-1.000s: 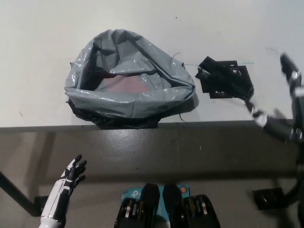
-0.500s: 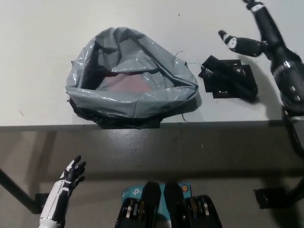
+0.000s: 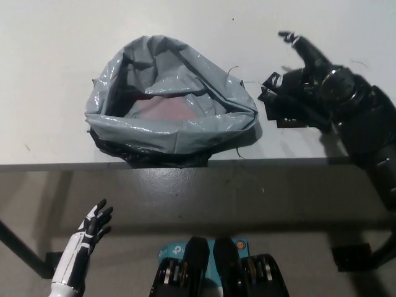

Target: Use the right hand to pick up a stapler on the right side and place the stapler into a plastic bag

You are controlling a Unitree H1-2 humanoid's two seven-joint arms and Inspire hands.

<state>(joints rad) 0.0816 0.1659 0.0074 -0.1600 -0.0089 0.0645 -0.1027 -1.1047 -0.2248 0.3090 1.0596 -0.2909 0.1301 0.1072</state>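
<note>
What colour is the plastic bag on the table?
The plastic bag is shiny grey; head view.

Bag (image 3: 167,133) mouth open upward, nothing above it. Bare strip of surface (image 3: 250,133) between bag and stapler (image 3: 281,102). Right hand (image 3: 315,80) over stapler's right part.

R robot hand (image 3: 314,79) swung in from right, now down over stapler (image 3: 279,104)

One stapler (image 3: 283,105), one plastic bag (image 3: 167,133)
</note>
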